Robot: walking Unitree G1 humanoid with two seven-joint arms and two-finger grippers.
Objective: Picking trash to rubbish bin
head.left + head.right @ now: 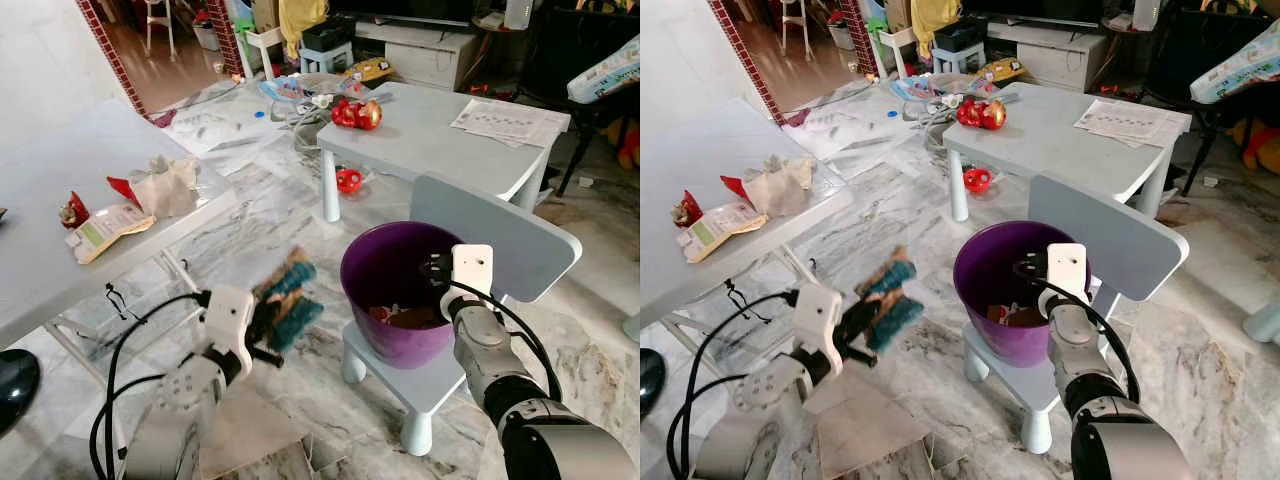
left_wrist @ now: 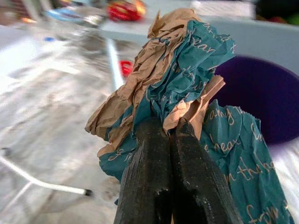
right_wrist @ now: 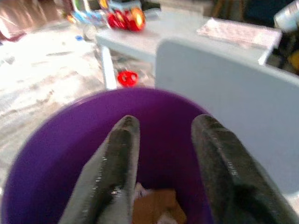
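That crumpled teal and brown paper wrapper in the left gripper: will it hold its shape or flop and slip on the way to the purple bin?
The crumpled teal and brown paper wrapper looks light and floppy: loose flaps hang beside the left gripper. Its creases suggest it will mostly stay bunched. The fingers pinch only a fold, so it may slip before reaching the purple plastic bin.

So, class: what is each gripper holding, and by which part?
The left gripper pinches crumpled teal-and-brown paper at its lower middle. The right gripper is open above the purple bin, holding nothing.
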